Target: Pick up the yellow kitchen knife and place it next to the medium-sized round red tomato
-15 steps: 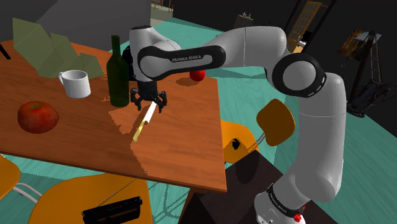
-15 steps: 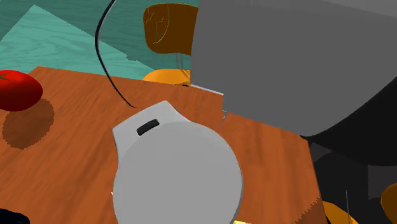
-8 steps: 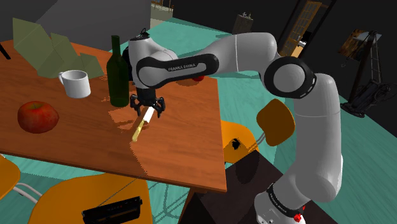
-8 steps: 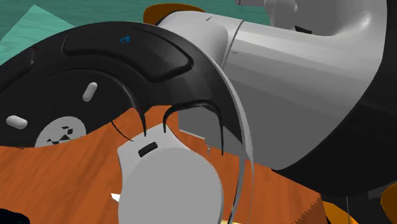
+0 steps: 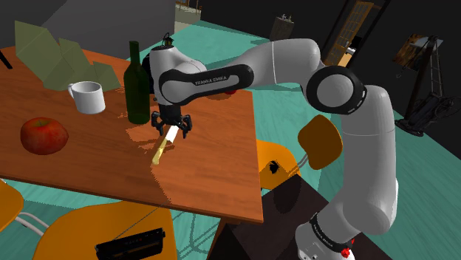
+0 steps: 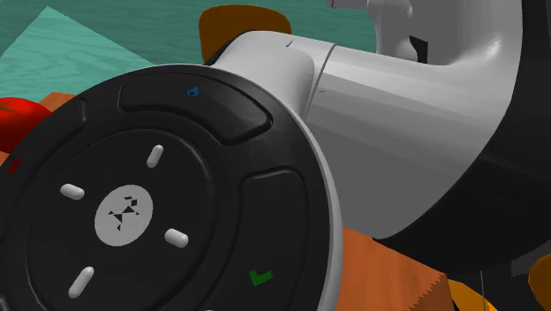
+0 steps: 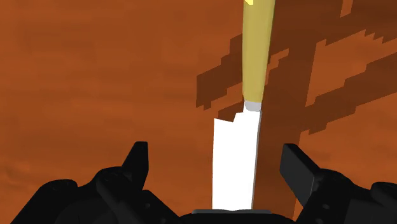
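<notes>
We read "FRANKA EMIKA" on the arm (image 5: pixel 213 77); our end effector (image 7: pixel 216 159) stands open astride the white blade of one yellow-handled knife (image 7: pixel 256 57), fingers clear of it; it lies on the desk (image 5: pixel 89 170)

The dark bottle (image 5: pixel 136 81) crowds the gripper (image 5: pixel 171 131) on the shoulder view's left, with a mug (image 5: pixel 89 97) just past it. Open desk (image 5: pixel 214 170) stretches toward that view's right.
</notes>
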Available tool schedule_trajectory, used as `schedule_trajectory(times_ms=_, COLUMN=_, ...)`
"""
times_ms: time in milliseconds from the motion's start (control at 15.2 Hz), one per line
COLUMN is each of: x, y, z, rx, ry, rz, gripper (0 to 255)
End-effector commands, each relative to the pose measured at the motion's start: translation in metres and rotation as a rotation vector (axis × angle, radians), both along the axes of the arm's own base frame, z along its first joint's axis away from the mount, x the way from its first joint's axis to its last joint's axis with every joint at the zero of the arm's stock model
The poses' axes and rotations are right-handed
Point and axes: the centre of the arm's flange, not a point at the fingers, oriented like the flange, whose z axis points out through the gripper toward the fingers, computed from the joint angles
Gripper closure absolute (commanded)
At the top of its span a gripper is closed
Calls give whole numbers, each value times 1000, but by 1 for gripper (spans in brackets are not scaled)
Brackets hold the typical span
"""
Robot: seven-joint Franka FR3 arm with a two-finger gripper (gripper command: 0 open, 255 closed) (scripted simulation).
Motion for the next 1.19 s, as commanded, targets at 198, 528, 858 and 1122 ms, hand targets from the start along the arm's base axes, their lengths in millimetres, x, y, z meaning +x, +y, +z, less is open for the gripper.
schedule_trajectory(times_ms=198, x=0, y=0, z=0, rx=0, ry=0, rz=0, gripper=255)
schedule_trajectory(times_ms=528, x=0, y=0, z=0, rx=0, ry=0, rz=0, gripper=255)
schedule_trajectory(times_ms=858, x=0, y=0, z=21, rx=0, ry=0, rz=0, gripper=255)
schedule_trajectory(times_ms=1122, x=0, y=0, z=42, rx=0, ry=0, rz=0, gripper=255)
